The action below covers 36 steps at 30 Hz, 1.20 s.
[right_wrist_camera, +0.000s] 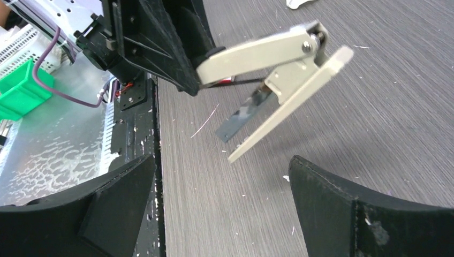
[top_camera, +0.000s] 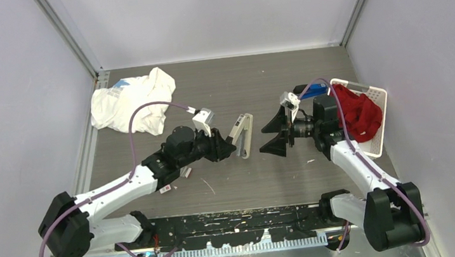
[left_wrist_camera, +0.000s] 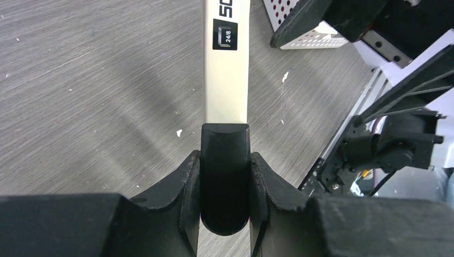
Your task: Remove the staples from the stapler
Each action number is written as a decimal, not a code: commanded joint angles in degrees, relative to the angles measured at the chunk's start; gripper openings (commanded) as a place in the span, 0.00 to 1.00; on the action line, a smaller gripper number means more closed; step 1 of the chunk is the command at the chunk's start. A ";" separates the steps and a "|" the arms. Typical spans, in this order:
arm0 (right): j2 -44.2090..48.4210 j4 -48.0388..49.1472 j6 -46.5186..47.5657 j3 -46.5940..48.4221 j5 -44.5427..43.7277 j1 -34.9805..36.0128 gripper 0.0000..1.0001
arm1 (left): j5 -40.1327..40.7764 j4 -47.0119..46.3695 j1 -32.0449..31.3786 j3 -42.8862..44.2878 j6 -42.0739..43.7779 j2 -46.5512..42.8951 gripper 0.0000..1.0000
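**Bench contents, L to R**

1. White cloth (top_camera: 133, 103): crumpled heap, far-L corner of table (top_camera: 220, 78), right beside the L arm.
2. Thin pale sliver (top_camera: 207, 186): lies flat on tabletop near L forearm. Too small to tell what it is.
3. L gripper (top_camera: 228, 147): reaches to mid-table. Fingers (left_wrist_camera: 188, 176) clamped tight on the black tail end of the stapler, one each side, both touching it.
4. Stapler (top_camera: 243, 136): cream w/ black tail, mid-table, between the two grippers. Stands open at the hinge.
   - Gripped arm (left_wrist_camera: 227, 80) carries a "24/8" mark and runs straight out from the L gripper.
   - Second cream arm (right_wrist_camera: 294, 101) angles down from the hinge toward the tabletop. Can't tell if its tip touches the surface.
   - Bare metal magazine rail (right_wrist_camera: 249, 110) juts out between the two arms.
5. Staples: none made out. The rail face is shiny and blurred in the R wrist view, so can't tell if any sit in it.
6. R gripper (top_camera: 277, 136): just R of the stapler, facing it, not touching. Jaws spread wide, nothing held.
7. White perforated basket (top_camera: 380, 96): at R edge of table, just beside the R arm.
8. Red cloth (top_camera: 357, 115): heaped inside the basket.
9. Small white flecks: scattered on tabletop near the stapler.
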<state>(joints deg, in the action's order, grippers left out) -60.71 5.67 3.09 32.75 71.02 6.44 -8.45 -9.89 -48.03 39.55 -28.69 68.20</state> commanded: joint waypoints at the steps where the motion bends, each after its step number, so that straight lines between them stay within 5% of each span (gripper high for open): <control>1: -1.66 5.27 -0.49 0.55 0.07 0.45 1.00 | 3.38 -7.66 0.42 1.43 -7.47 -4.68 0.00; 18: -12.42 20.62 -15.43 4.93 0.92 6.16 1.00 | 18.62 -5.68 -4.46 2.42 -15.05 -8.04 0.00; 36: -14.62 34.50 -29.23 1.11 2.24 8.28 1.00 | 9.05 -28.07 -4.84 -4.92 -9.90 -8.52 0.00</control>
<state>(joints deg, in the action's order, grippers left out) -76.27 32.95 -22.28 34.13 71.35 13.26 4.78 -21.34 -53.12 33.89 -40.23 61.65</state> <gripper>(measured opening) 0.998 0.307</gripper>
